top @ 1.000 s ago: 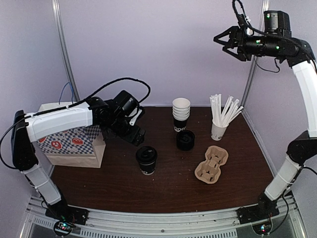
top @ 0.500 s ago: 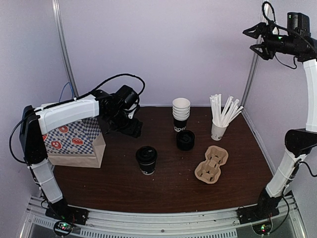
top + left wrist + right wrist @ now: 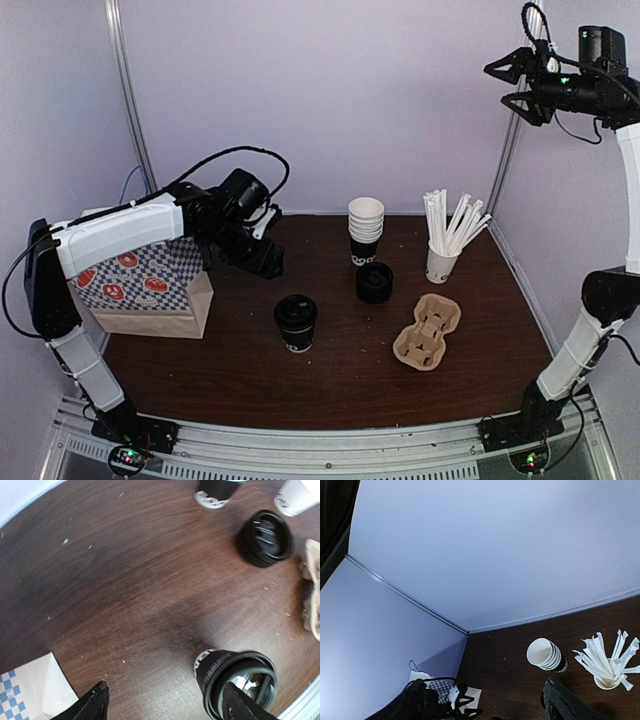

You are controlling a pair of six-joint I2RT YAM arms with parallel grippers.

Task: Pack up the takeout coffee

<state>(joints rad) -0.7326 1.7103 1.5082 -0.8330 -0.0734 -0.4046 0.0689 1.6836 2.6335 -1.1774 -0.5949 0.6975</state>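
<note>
Soft, even overhead light; the takeout coffee casts only a faint shadow; pale sheen on the dark counter in the left wrist view; wrist-view edges bend.

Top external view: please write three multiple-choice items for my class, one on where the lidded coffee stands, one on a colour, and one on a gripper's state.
1. Where is the takeout coffee?
A) Upright on the table, between the paper bag and the cardboard carrier
B) Inside the bag
C) Tipped over at the table's near edge

2. What colour are the straws?
A) Red
B) Green
C) White

3. How is the right gripper?
A) Shut on a straw
B) Open, high above the table, holding nothing
C) Shut on the coffee

Answers:
1 A: the cup stands on bare wood with the bag to its left and the carrier to its right.
2 C: every straw in the bundle is white.
3 B: its fingers are spread apart near the back wall, with nothing between them.
</note>
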